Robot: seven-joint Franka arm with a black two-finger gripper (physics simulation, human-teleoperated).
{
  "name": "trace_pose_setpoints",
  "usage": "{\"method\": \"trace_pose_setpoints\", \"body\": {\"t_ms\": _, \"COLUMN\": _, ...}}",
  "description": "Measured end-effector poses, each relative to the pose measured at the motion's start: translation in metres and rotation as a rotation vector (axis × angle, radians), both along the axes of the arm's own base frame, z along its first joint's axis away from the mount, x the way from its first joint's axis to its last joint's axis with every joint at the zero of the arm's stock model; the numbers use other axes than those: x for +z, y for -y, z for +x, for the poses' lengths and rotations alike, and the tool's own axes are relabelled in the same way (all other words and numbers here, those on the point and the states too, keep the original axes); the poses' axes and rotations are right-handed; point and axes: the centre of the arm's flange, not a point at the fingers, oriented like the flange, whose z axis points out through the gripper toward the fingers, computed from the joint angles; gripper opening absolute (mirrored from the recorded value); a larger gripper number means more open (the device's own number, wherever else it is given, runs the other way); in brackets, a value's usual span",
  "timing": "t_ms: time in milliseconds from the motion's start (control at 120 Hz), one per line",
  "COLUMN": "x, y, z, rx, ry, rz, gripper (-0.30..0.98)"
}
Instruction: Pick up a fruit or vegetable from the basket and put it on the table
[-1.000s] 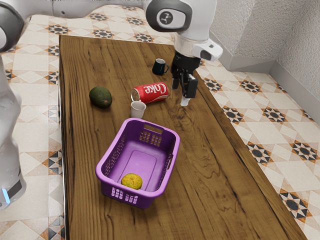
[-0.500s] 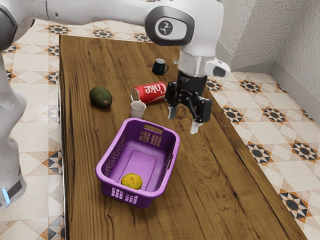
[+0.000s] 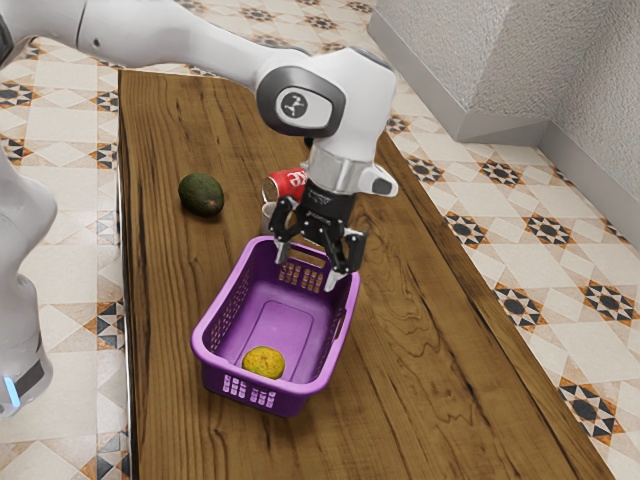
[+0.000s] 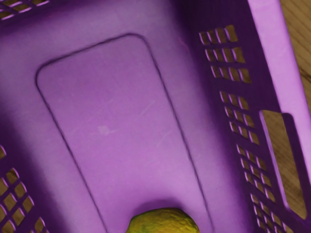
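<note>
Aim for the yellow-green fruit (image 3: 263, 362), lying lower than the gripper (image 3: 308, 269) and off to one side, near the end wall of the basket (image 3: 280, 325) farther from it. With fingers spread and nothing between them above the opposite end, best travel level over the rim until centred on the fruit, then sink straight down, clear of the walls, and close around its middle. Lift well past the rim before swinging out and lowering gently onto the table (image 3: 430, 400).

purple basket (image 3: 203, 345), mottled yellow-green fruit (image 3: 264, 362), brown wood-grained table (image 3: 430, 350), star-patterned floor tiles (image 3: 505, 225), dark green avocado (image 3: 201, 194)
</note>
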Motion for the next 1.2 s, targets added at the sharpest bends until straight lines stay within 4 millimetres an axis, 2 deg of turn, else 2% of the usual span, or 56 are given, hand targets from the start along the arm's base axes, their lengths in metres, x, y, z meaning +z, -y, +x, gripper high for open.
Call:
{"method": "trace_pose_setpoints", "body": {"t_ms": 100, "x": 0.011, "y": 0.013, "z": -0.011, "rx": -0.009, "ry": 0.031, "rz": -0.011, "gripper": 0.69}}
{"method": "trace_pose_setpoints", "body": {"t_ms": 375, "x": 0.01, "y": 0.049, "z": -0.023, "rx": -0.017, "ry": 0.05, "rz": -0.009, "gripper": 0.69}}
{"method": "trace_pose_setpoints", "body": {"t_ms": 450, "x": 0.014, "y": 0.07, "z": -0.033, "rx": -0.057, "ry": 0.069, "rz": 0.014, "gripper": 0.69}}
{"method": "trace_pose_setpoints", "body": {"t_ms": 533, "x": 0.025, "y": 0.089, "z": -0.048, "rx": -0.116, "ry": 0.126, "rz": 0.077, "gripper": 0.69}}
{"method": "trace_pose_setpoints", "body": {"t_ms": 658, "x": 0.041, "y": 0.091, "z": -0.06, "rx": -0.148, "ry": 0.206, "rz": 0.186, "gripper": 0.69}}
{"method": "trace_pose_setpoints", "body": {"t_ms": 750, "x": 0.054, "y": 0.106, "z": -0.074, "rx": -0.155, "ry": 0.237, "rz": 0.217, "gripper": 0.69}}
{"method": "trace_pose_setpoints", "body": {"t_ms": 800, "x": 0.05, "y": 0.106, "z": -0.071, "rx": -0.122, "ry": 0.222, "rz": 0.226, "gripper": 0.69}}
{"method": "trace_pose_setpoints", "body": {"t_ms": 867, "x": 0.043, "y": 0.091, "z": -0.06, "rx": -0.049, "ry": 0.192, "rz": 0.238, "gripper": 0.69}}
{"method": "trace_pose_setpoints", "body": {"t_ms": 967, "x": 0.043, "y": 0.075, "z": -0.066, "rx": 0.022, "ry": 0.171, "rz": 0.241, "gripper": 0.69}}
{"method": "trace_pose_setpoints", "body": {"t_ms": 1100, "x": 0.041, "y": 0.072, "z": -0.071, "rx": 0.103, "ry": 0.133, "rz": 0.242, "gripper": 0.69}}
{"method": "trace_pose_setpoints", "body": {"t_ms": 1200, "x": 0.04, "y": 0.082, "z": -0.078, "rx": 0.151, "ry": 0.108, "rz": 0.23, "gripper": 0.69}}
